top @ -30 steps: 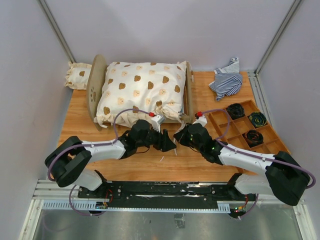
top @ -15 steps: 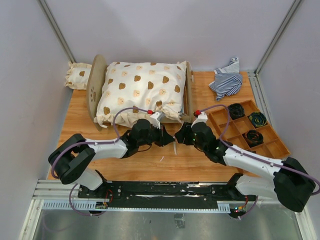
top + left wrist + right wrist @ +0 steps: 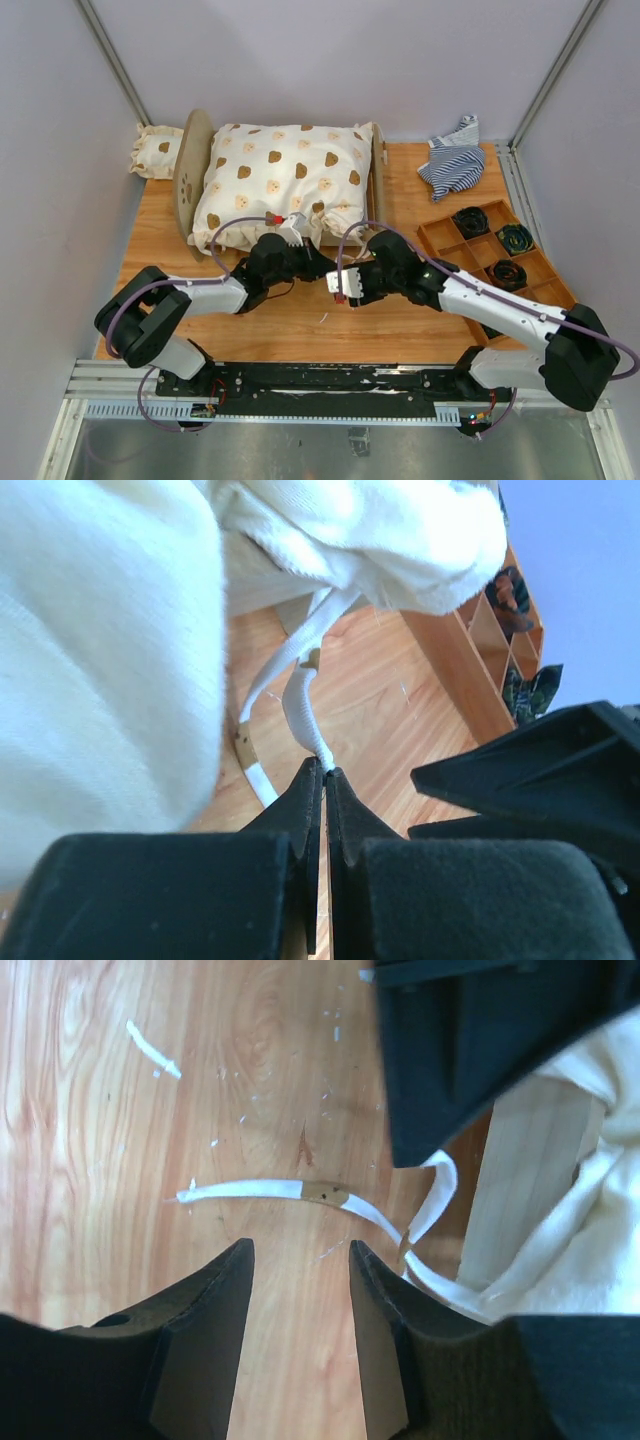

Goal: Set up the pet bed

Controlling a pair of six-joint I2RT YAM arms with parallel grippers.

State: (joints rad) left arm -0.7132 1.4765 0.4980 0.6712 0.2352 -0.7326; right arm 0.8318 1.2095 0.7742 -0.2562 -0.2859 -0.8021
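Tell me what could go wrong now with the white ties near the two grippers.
The left gripper pinches only the tip of one white tie; a pull may slip it free or drag the bear-print cushion off the pet bed. The right gripper hangs open over the second tie, lying flat on the table; closing there may miss it.

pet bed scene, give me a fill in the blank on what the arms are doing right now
The left end effector is ___ on a white tie.
The right end effector hangs ___ over the table.
The bear-print cushion lies on the ___.
Missing: shut; open; pet bed.
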